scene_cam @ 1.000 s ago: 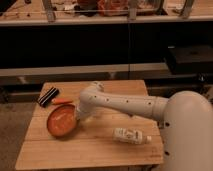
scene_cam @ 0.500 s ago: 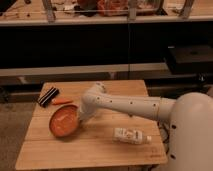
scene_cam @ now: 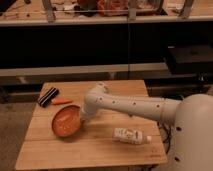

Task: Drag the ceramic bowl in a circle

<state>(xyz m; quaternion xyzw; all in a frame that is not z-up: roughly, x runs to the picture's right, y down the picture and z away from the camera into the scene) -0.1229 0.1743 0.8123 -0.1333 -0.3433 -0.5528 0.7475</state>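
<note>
The ceramic bowl (scene_cam: 65, 121) is round, shallow and orange-red, with a paler inside. It lies on the wooden table (scene_cam: 95, 150), left of centre. My white arm reaches in from the right. My gripper (scene_cam: 83, 118) is at the bowl's right rim, touching or just over it.
A small orange carrot-like piece (scene_cam: 62, 101) and a black ribbed object (scene_cam: 48, 96) lie at the table's back left. A white bottle (scene_cam: 131, 135) lies on its side at the front right. A dark shelf unit stands behind the table.
The bowl has slid a little forward and to the right on the table, and my gripper has moved with it.
</note>
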